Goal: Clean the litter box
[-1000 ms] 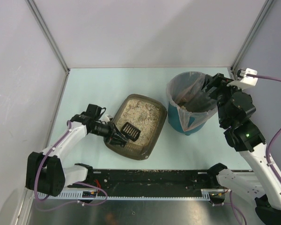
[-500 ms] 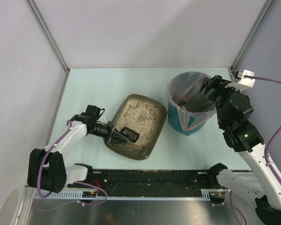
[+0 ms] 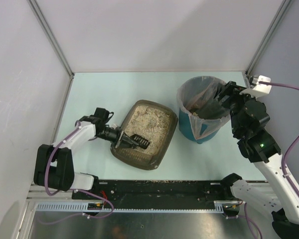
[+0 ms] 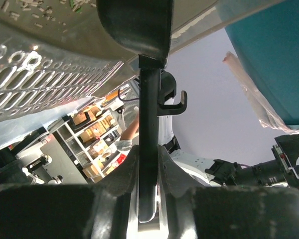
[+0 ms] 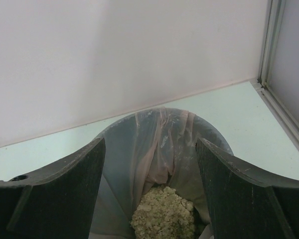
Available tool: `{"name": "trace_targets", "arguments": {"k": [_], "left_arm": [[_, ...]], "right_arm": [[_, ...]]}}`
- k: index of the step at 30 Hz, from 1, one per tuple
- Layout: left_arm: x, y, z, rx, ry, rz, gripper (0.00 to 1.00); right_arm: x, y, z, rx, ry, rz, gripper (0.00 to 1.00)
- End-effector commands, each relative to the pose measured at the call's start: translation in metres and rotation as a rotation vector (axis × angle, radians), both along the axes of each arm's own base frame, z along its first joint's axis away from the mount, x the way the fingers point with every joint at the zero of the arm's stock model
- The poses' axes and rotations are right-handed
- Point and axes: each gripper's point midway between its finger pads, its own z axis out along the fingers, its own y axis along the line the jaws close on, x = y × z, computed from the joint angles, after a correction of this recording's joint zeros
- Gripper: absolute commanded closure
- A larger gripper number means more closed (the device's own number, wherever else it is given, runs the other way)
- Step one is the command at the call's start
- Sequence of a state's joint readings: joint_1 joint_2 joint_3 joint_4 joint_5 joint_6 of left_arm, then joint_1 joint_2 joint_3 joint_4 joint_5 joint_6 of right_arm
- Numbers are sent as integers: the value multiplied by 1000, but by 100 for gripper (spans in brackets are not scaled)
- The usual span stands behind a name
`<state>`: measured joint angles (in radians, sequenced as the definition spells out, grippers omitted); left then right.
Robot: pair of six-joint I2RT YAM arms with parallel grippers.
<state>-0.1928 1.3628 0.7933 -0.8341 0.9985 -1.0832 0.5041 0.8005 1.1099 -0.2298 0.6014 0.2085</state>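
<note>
Pale mint tabletop (image 3: 114,94), white panels on three sides, metal posts in the far corners. Notes from the overhead view unless marked.

- Litter box (image 3: 157,117): sits near table centre, a little toward 7 o'clock. Long axis runs roughly 1 to 7 o'clock. Dark brown rim, beige grainy litter inside.
- Scoop (image 3: 138,141): black, slotted head over the litter at the 7 o'clock end of the box. Cannot tell whether the head touches the litter.
- Left gripper (image 3: 120,140): reaches in over the box rim from the 9 o'clock side. Wrist view shows both fingers pressed tight on the scoop's thin black handle, no gap on either side. Firm hold.
- Teal bin (image 3: 199,130): stands upright just beside the box, at its 2 o'clock, not touching it. Clear bag liner (image 3: 194,92) folded over the rim.
- Right gripper (image 3: 221,96): hangs above the bin's 3 o'clock rim, tilted inward. Its wrist view shows the two dark fingers spread wide with the bin mouth framed between them. Nothing clamped between them.
- Clump of beige litter (image 5: 164,219) lies at the bottom of the bag.
- Loose grains scattered along the black rail (image 3: 159,186) at the 6 o'clock edge of the table.
</note>
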Motion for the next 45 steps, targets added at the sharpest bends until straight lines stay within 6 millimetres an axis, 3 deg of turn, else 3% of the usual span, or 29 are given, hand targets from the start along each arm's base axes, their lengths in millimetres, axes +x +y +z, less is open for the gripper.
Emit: {"name": "trace_targets", "arguments": {"k": [1, 9, 26, 45], "left_arm": [[16, 0, -3, 37, -22, 4, 100], [21, -12, -17, 72, -53, -87, 100], [25, -17, -52, 138, -168, -214, 100], [51, -22, -64, 136, -374, -262, 100]], "right_arm": [[1, -5, 9, -1, -34, -24, 22], [4, -5, 9, -23, -37, -31, 22], [11, 2, 13, -19, -54, -12, 21], [6, 0, 16, -10, -64, -7, 22]]}}
